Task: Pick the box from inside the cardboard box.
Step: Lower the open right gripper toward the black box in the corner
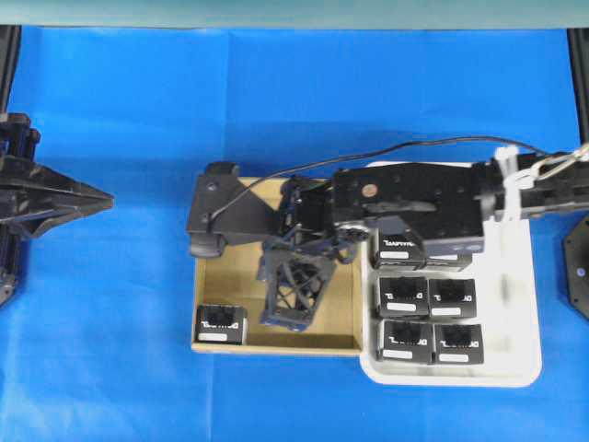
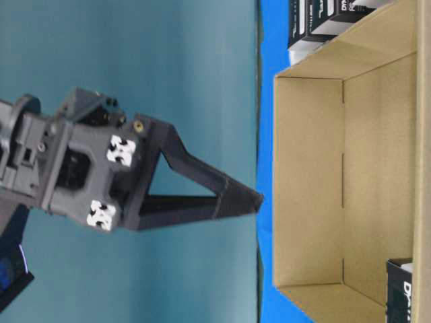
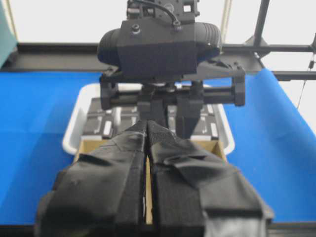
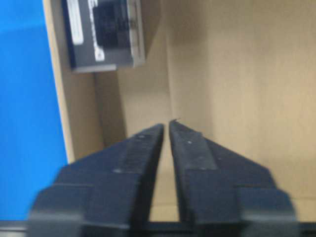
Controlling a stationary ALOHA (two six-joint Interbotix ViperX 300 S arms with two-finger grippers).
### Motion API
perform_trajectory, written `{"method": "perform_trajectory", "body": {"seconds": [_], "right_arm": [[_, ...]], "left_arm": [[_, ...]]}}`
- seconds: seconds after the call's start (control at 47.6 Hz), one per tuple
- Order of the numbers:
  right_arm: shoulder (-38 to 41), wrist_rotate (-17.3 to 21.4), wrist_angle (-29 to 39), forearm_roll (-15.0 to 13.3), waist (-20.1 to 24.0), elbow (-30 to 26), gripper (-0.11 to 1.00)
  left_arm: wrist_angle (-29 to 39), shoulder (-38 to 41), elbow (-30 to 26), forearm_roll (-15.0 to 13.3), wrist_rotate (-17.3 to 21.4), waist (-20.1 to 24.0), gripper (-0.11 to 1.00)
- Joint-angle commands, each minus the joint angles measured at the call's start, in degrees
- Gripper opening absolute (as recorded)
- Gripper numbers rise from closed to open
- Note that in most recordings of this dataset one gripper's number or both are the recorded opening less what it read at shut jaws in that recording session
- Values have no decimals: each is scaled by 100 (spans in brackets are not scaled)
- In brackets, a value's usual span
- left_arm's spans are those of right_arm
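Right pincer (image 4: 165,129) closed, box (image 4: 104,32) well apart.

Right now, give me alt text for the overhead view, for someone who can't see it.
The right arm reaches across a white tray of black boxes, its gripper down inside the cardboard box with nothing between the fingers. One black box lies in that box's near-left corner, apart from the gripper. The left gripper waits at the left edge over the blue table.

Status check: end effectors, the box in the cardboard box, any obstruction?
Right end effector shut, empty, over the cardboard box. Left end effector shut, parked off to the side. Box lies untouched in a corner. Nothing in the way.
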Motion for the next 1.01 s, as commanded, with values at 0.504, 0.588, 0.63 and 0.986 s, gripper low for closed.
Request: {"method": "perform_trajectory", "body": {"seconds": [0.504, 0.588, 0.63, 0.986], "right_arm": [[932, -281, -220, 158, 26, -694, 98], [1090, -290, -246, 281, 35, -844, 98], [1151, -299, -255, 352, 26, -905, 98], [1485, -817, 229, 1143, 18, -1380, 98]], "left_arm": [[167, 35, -141, 9, -9, 0, 2], [272, 26, -141, 9, 0, 0, 2], [316, 18, -141, 9, -9, 0, 2], [387, -123, -158, 9, 0, 0, 2]]}}
